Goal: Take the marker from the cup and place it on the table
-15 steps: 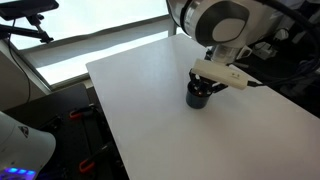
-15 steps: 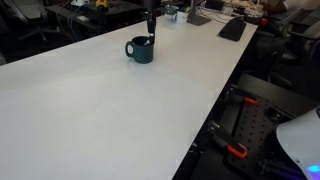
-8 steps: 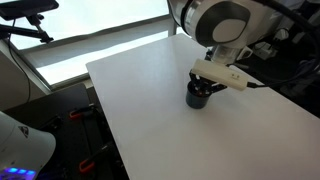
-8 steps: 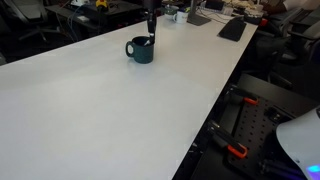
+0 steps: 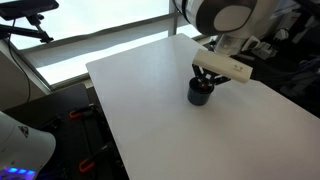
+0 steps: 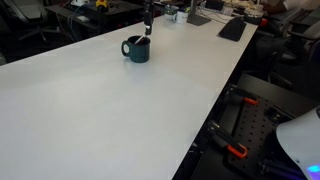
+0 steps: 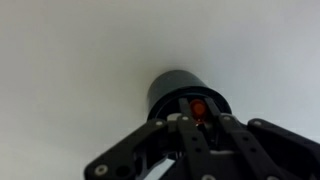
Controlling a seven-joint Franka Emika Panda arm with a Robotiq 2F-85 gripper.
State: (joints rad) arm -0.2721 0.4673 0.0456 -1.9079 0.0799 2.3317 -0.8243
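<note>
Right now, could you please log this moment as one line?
gripper: above cup | marker: inside cup | grasp: unclear

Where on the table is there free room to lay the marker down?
The table is bare from the cup to its near edge, and on both sides of the cup. It is crowded only over the cup, where the gripper hangs, and at the far end, near a dark flat object.
</note>
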